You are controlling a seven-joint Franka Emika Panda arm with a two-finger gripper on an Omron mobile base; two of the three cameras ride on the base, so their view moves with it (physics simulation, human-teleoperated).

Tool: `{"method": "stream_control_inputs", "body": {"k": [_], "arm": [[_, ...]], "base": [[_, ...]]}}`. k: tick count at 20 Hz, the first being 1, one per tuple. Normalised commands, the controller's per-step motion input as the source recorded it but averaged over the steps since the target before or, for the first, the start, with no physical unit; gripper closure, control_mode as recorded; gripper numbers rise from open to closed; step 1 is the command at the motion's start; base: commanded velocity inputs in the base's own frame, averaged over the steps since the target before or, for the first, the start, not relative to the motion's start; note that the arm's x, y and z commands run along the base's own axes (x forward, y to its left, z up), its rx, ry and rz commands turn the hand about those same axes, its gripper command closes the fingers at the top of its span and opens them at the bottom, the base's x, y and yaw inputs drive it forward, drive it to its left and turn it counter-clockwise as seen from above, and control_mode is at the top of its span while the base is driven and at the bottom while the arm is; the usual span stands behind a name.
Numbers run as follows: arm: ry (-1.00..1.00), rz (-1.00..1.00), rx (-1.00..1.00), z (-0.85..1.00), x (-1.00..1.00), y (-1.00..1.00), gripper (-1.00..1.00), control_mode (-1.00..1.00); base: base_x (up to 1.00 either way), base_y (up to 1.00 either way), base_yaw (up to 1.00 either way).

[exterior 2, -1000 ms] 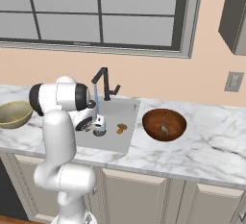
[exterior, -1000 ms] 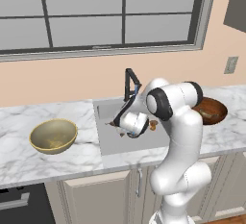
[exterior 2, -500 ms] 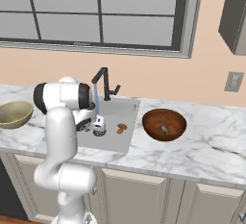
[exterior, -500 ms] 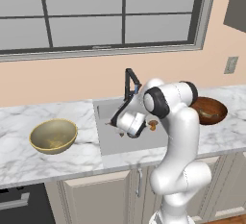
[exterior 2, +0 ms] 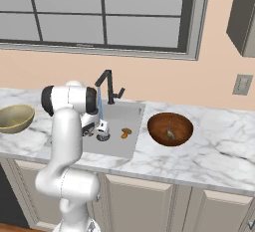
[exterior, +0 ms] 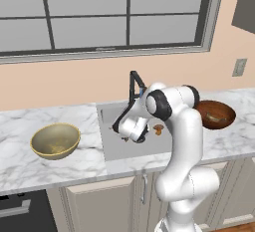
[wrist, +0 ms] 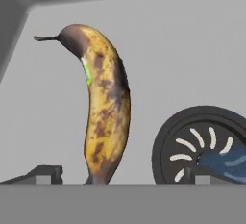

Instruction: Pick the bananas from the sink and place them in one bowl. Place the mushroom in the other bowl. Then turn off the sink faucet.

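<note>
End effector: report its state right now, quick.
End effector: open and holding nothing, low in the sink with a banana lying between its fingertips.

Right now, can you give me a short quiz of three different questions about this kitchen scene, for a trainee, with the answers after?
1. True or false: the gripper hangs low in the sink with its jaws open, holding nothing.
2. Multiple choice: what lies on the grey floor just ahead of the gripper's fingertips in the hand view? A) a mushroom B) a spotted banana C) a spoon
3. Fill in: water runs from the black faucet, so it is not yet turned ____.

Key
1. True.
2. B; the round dark drain lies beside it.
3. off.
</note>
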Motion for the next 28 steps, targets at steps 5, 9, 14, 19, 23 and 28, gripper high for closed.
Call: {"method": "stream_control_inputs", "body": {"k": [5, 9, 14, 19, 23, 28], "arm": [[0.00, -0.02, 0.00, -0.11, 0.23, 0.15, -1.00, -1.00], [0.00, 0.00, 0.00, -0.12, 0.27, 0.01, -1.00, -1.00], [0.00, 0.00, 0.00, -0.16, 0.21, 0.13, -1.00, -1.00], [0.00, 0.00, 0.00, -0.23, 0.19, 0.18, 1.00, -1.00], [0.00, 0.00, 0.00, -0.21, 0.06, 0.18, 1.00, -1.00], [0.00, 0.00, 0.00, -0.04, 0.01, 0.11, 1.00, -1.00]], "base": [[0.00, 0.00, 0.00], [0.00, 0.00, 0.00], [0.00, 0.00, 0.00], [0.00, 0.00, 0.00], [0.00, 0.00, 0.00], [0.00, 0.00, 0.00]]}}
